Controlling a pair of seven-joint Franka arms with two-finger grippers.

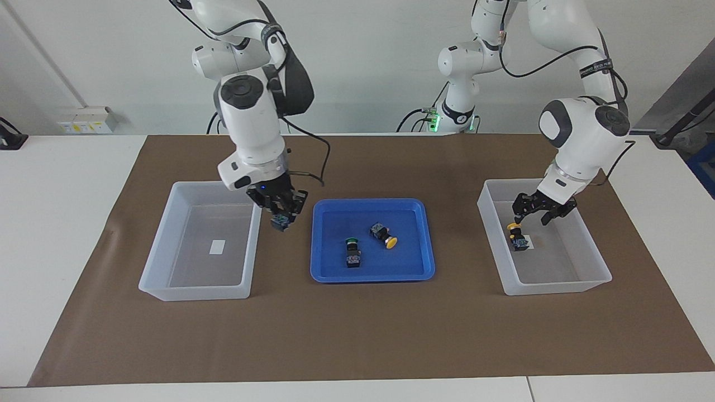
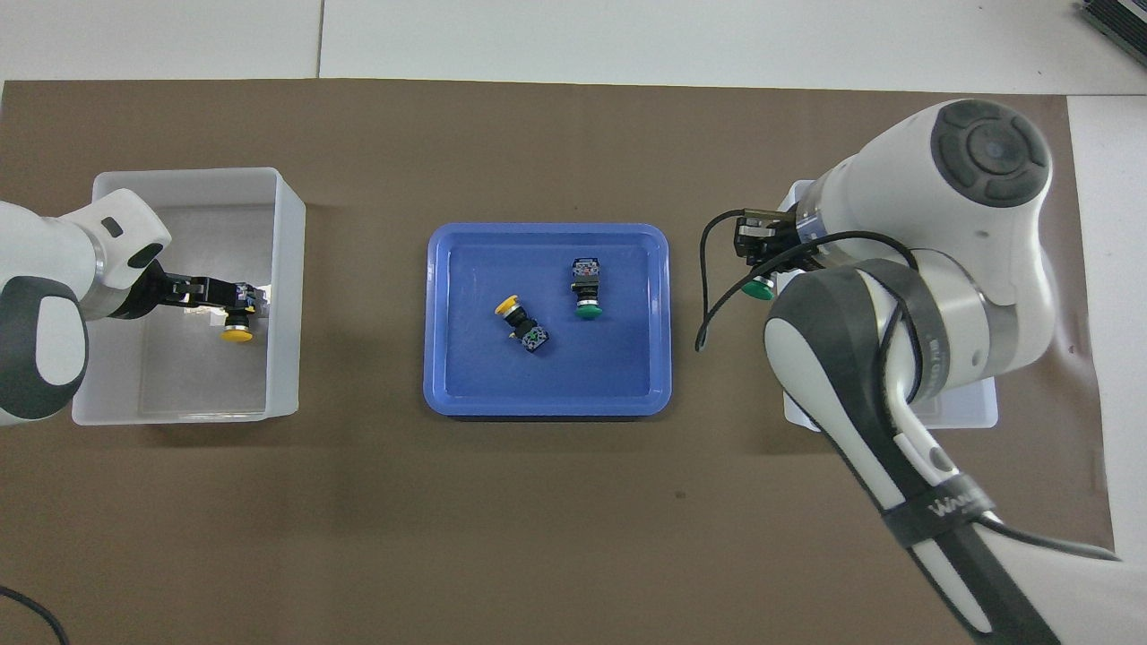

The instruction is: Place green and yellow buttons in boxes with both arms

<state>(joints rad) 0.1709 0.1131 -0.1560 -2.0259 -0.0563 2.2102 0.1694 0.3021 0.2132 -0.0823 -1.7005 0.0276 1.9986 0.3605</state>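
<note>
My right gripper (image 1: 282, 216) is shut on a green button (image 2: 762, 287) and holds it in the air over the rim of the box (image 1: 167, 262) at the right arm's end, on the side toward the blue tray. My left gripper (image 1: 533, 219) is open, low inside the other box (image 1: 586, 251). A yellow button (image 1: 516, 234) lies on that box's floor just under one finger. In the overhead view the left gripper (image 2: 235, 298) shows above this yellow button (image 2: 237, 333). One green button (image 1: 352, 251) and one yellow button (image 1: 384, 234) lie in the blue tray.
The shallow blue tray (image 1: 335, 273) sits mid-table between the two boxes on a brown mat (image 1: 357, 335). In the overhead view the right arm (image 2: 896, 358) covers most of its box (image 2: 977, 412). That box holds only its white label (image 1: 217, 247).
</note>
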